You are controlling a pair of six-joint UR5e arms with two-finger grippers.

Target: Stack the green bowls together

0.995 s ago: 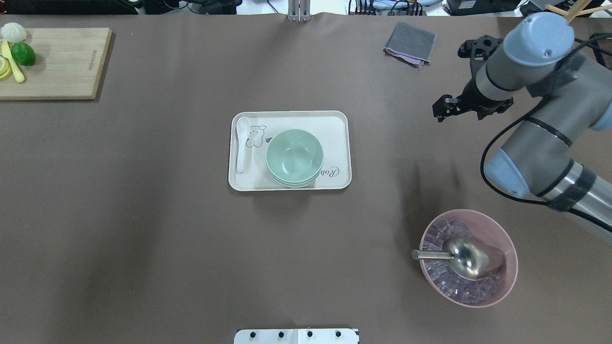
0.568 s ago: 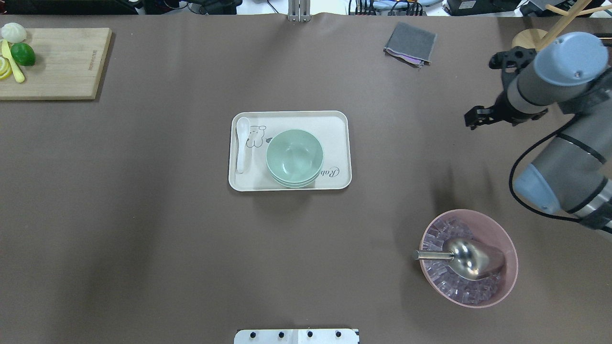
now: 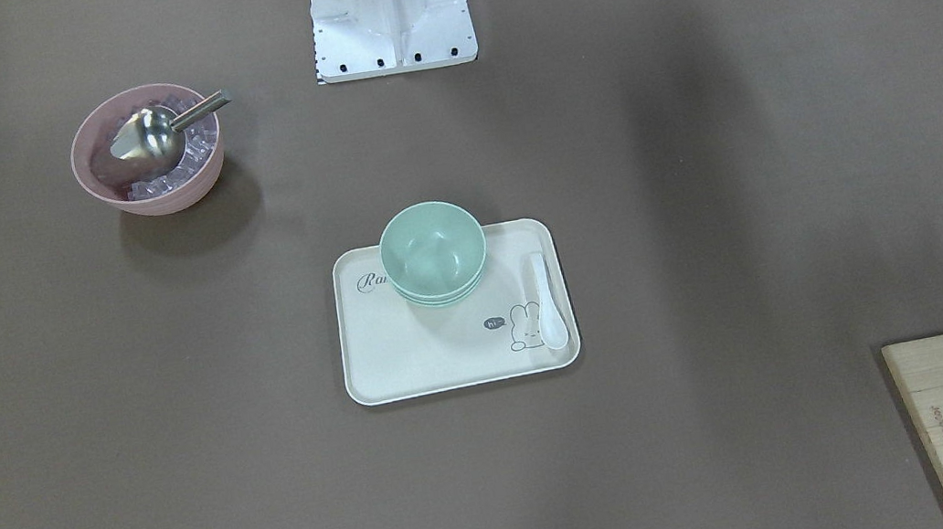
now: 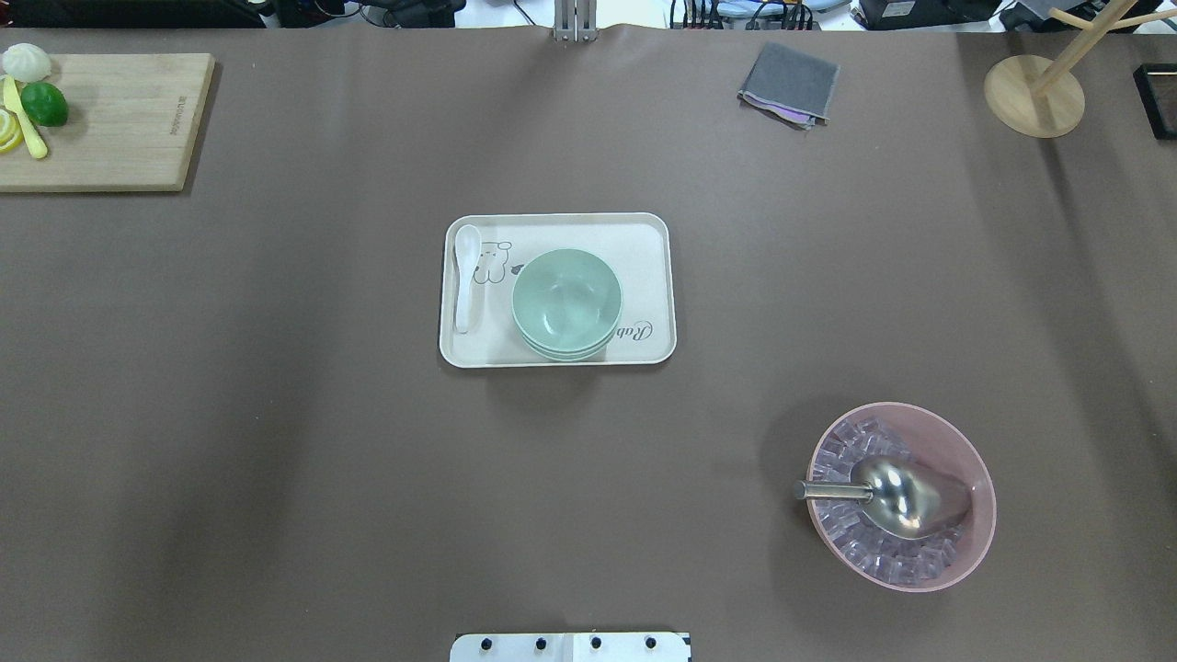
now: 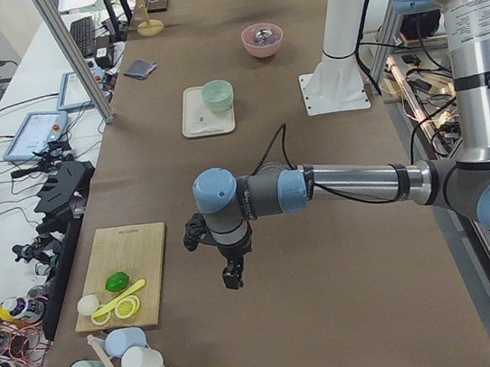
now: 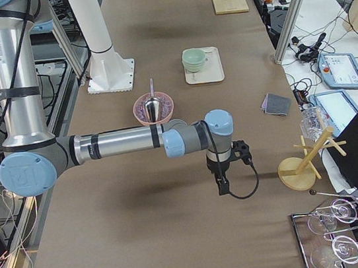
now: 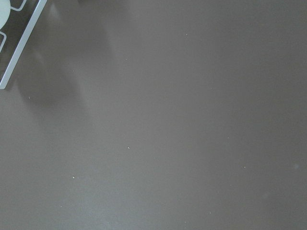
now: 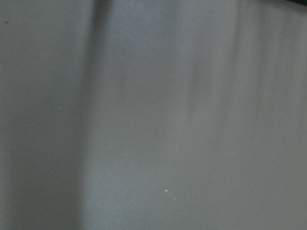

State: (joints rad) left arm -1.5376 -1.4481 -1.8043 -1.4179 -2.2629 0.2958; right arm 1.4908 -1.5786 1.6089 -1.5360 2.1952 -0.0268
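Note:
The green bowls [image 4: 566, 302] sit nested in one stack on the right half of a cream tray [image 4: 644, 241] at mid-table. The stack also shows in the front view [image 3: 433, 253] and in both side views [image 5: 217, 94] [image 6: 194, 59]. My left gripper [image 5: 231, 278] hangs near the cutting board, far from the tray, and shows only in the exterior left view. My right gripper [image 6: 221, 187] hangs over bare table at the other end, and shows in the exterior right view and at the top edge of the exterior left view. I cannot tell whether either is open or shut. Both wrist views show mostly bare table.
A white spoon [image 4: 467, 276] lies on the tray's left side. A pink bowl [image 4: 989, 501] with ice and a metal scoop [image 4: 906, 496] stands at the near right. A cutting board [image 4: 119, 119] with fruit, a grey cloth [image 4: 789, 85] and a wooden stand [image 4: 1034, 96] lie along the far edge.
My right arm has swung away to the right and left the overhead view. The bowl stack and the tray have not moved.

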